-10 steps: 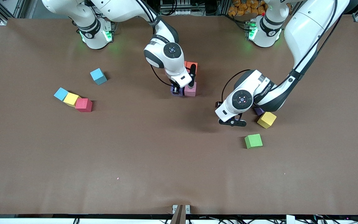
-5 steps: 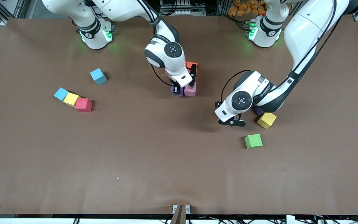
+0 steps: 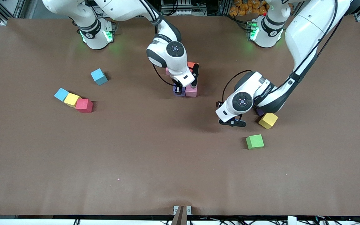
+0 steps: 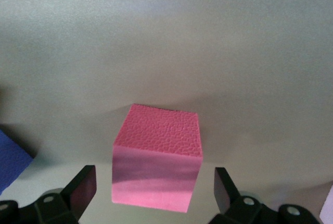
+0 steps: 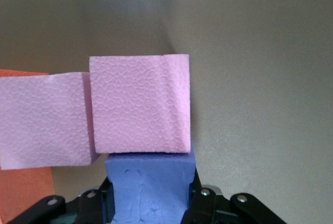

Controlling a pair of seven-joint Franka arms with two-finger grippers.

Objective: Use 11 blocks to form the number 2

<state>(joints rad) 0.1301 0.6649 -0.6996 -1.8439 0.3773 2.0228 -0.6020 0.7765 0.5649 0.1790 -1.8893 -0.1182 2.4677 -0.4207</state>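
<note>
I see no containers on the brown table [image 3: 136,150]; every cube sits on the bare mat. Nearest the front camera is the green block [image 3: 255,141], then the yellow block [image 3: 268,120] with a purple block [image 3: 259,111] mostly hidden under the left arm. The left gripper [image 3: 233,122] hangs low just beside them, fingers [image 4: 83,190] spread wide on either side of a hot-pink block [image 4: 157,156] without touching it, per the left wrist view. Toward the right arm's end lies a touching row: red block [image 3: 84,105], a second yellow block [image 3: 71,99], a light-blue cube [image 3: 61,94]; another light-blue cube [image 3: 99,76] sits apart, farther from the camera. At mid-table the right gripper [image 3: 177,90] pinches a purple block [image 5: 150,185], which touches a pink block [image 3: 191,90]; in the right wrist view a second pink block [image 5: 44,120] adjoins that one, and an orange-red block [image 3: 192,66] lies farther from the camera. Aluminium framing and cabling border the table past the arm bases.
</note>
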